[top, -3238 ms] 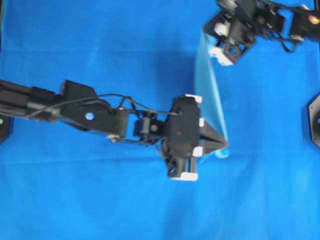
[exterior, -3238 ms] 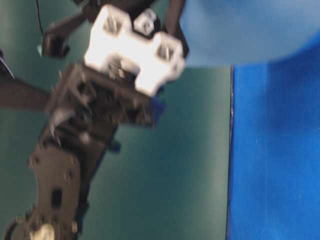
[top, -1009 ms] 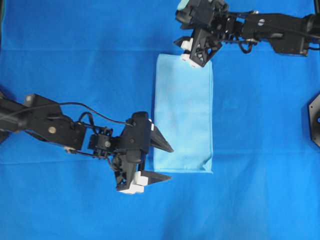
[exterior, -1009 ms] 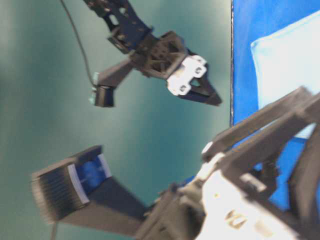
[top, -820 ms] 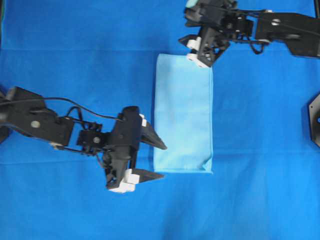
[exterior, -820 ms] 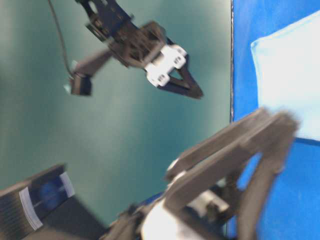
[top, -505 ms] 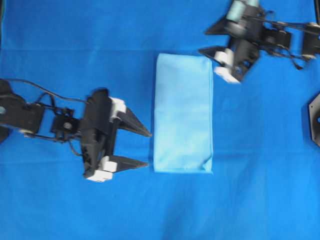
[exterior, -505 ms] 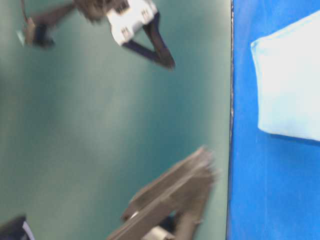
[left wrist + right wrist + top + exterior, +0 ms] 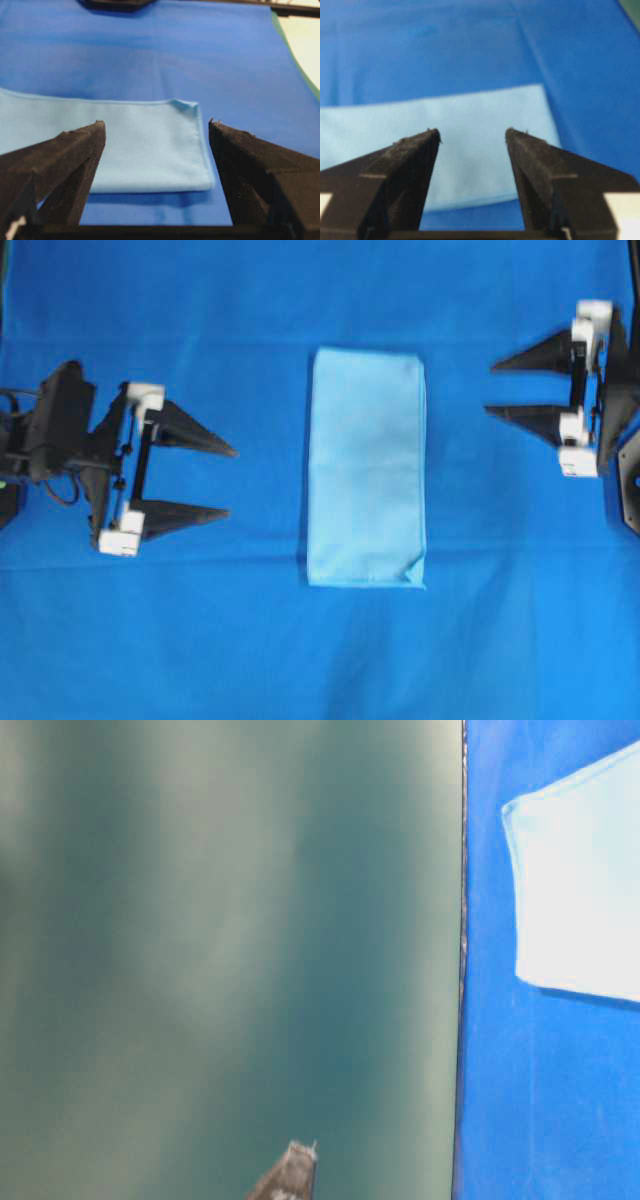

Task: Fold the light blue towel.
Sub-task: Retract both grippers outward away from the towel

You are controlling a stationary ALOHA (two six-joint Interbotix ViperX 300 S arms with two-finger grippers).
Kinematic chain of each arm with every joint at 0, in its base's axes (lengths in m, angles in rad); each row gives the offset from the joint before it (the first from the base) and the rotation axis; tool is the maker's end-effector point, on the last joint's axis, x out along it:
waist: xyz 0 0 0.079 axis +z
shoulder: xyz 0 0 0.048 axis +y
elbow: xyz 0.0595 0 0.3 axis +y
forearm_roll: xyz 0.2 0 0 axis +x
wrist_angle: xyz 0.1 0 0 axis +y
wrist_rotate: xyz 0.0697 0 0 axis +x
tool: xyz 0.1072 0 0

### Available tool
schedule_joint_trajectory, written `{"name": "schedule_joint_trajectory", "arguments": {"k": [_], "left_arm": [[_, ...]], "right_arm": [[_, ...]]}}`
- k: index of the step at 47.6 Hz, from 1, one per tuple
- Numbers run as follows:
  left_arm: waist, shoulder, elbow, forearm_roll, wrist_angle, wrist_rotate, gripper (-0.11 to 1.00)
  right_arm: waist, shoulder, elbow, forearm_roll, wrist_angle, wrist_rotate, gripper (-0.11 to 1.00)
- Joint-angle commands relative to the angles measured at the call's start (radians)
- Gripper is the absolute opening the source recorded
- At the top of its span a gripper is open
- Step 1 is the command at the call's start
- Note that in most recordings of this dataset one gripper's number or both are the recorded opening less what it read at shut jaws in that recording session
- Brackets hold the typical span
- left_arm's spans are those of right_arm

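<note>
The light blue towel (image 9: 366,468) lies flat in the middle of the overhead view, folded into a tall narrow rectangle, with one small turned-up corner at its lower right. It also shows in the left wrist view (image 9: 125,145), the right wrist view (image 9: 455,150) and the table-level view (image 9: 580,880). My left gripper (image 9: 232,481) is open and empty, well to the left of the towel. My right gripper (image 9: 492,390) is open and empty, well to the right of it. Both point toward the towel without touching it.
The deep royal-blue background cloth (image 9: 300,660) covers the whole work surface. A black mount (image 9: 628,480) sits at the right edge of the overhead view. In the table-level view only a dark fingertip (image 9: 290,1175) shows at the bottom.
Both arms have drawn back from the towel to the outer sides, left one leftward, right one rightward and down. The towel lies as it was, folded and released.
</note>
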Motion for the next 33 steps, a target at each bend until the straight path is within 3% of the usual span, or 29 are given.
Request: {"name": "schedule_joint_trajectory", "arguments": {"k": [1, 22, 33], "left_arm": [[0.014, -0.015, 0.009, 0.003, -0.021, 0.003, 0.79], [0.064, -0.002, 0.006, 0.003, -0.028, 0.008, 0.79], [0.121, 0.086, -0.072, 0.003, -0.032, 0.021, 0.79]], "right_arm": [[0.003, -0.003, 0.028, 0.005, -0.058, 0.0, 0.6], [0.003, 0.008, 0.035, 0.005, -0.061, 0.0, 0.6], [-0.028, 0.034, 0.008, 0.005, -0.041, -0.002, 0.6]]}}
